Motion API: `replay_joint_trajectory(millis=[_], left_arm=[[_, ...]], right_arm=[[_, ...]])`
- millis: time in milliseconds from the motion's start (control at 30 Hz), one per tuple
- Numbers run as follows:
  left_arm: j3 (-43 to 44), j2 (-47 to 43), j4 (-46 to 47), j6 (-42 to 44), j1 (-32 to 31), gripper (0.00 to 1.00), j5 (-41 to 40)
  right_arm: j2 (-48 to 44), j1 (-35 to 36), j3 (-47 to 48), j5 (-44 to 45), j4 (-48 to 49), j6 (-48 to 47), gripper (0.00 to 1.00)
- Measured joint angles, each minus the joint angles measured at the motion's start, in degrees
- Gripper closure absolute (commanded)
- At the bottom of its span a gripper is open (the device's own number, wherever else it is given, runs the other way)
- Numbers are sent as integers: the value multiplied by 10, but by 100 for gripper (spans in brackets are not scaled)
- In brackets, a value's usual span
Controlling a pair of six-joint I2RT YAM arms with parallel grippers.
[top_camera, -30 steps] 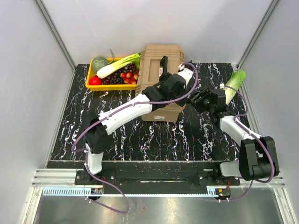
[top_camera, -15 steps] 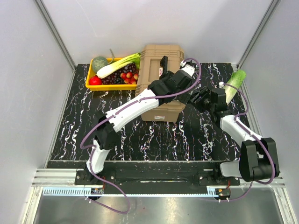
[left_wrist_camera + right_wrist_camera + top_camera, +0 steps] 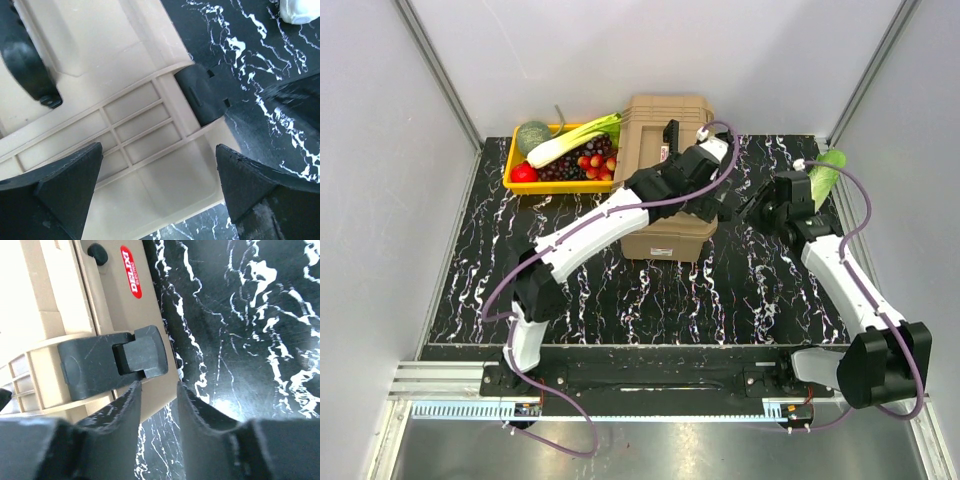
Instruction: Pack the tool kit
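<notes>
The tan ribbed toolbox [image 3: 660,130] stands at the back centre with its lid down and its black handle [image 3: 669,137] on top. No hand tools show. My left gripper [image 3: 708,203] hangs wide open and empty over the toolbox's right front corner; in the left wrist view [image 3: 159,165] the lid [image 3: 135,125], a black latch [image 3: 200,95] and the handle's end [image 3: 25,65] lie below it. My right gripper [image 3: 746,208] sits at the toolbox's right side. In the right wrist view [image 3: 158,390] its fingers are a little apart, empty, just under a black latch [image 3: 112,362].
A yellow crate [image 3: 512,175] of vegetables and fruit stands left of the toolbox, touching it. A green and white cabbage [image 3: 826,168] lies at the right edge of the black marbled mat [image 3: 620,290]. White walls close in on three sides.
My left gripper has barely moved over the toolbox. My right arm has stretched out, and its gripper has risen and moved slightly away from the toolbox's right side.
</notes>
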Motion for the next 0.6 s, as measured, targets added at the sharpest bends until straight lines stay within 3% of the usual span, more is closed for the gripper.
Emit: replay_joint_trajectory(millis=[300, 600], left_arm=[[-45, -81, -56, 0, 14, 1, 35], [-144, -204, -49, -27, 87, 1, 38]], right_arm=[[72, 0, 128, 71, -101, -76, 99], [205, 0, 217, 91, -161, -134, 100]])
